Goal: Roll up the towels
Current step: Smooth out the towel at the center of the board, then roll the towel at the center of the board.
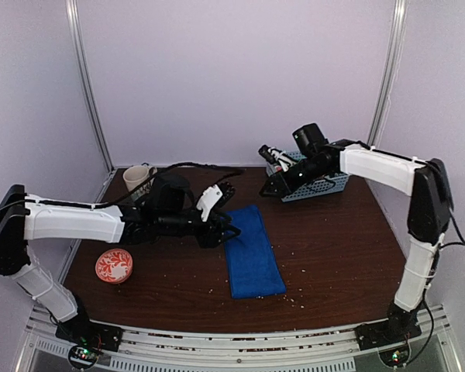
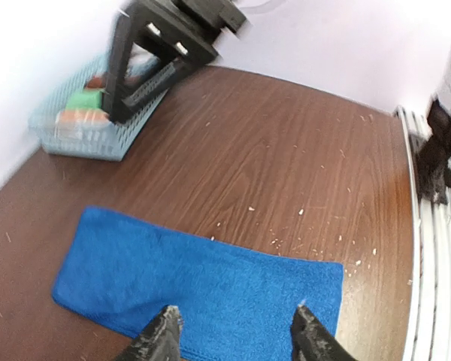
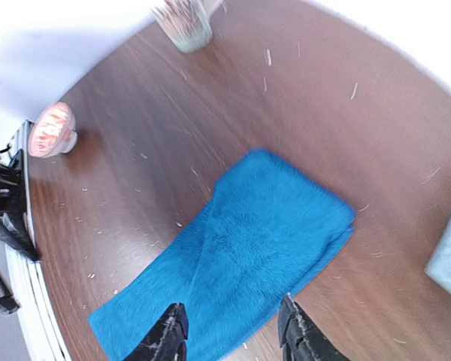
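One of the towels, royal blue (image 1: 253, 252), lies flat as a long rectangle in the middle of the table. My left gripper (image 1: 227, 223) hovers at its far left edge. In the left wrist view the jaws (image 2: 234, 331) stand open over the blue towel (image 2: 195, 278), with nothing between the fingers (image 2: 161, 332). My right gripper (image 1: 271, 184) hangs high near the basket, apart from the towel. It is open and empty (image 3: 233, 332), looking down on the blue towel (image 3: 240, 248), whose far end looks doubled over.
A light blue mesh basket (image 1: 325, 186) at the back right holds a green roll (image 2: 86, 99) and an orange roll (image 2: 83, 118). A mug (image 1: 138, 178) stands at the back left, and a red bowl (image 1: 113, 266) sits at the front left. Crumbs dot the wood.
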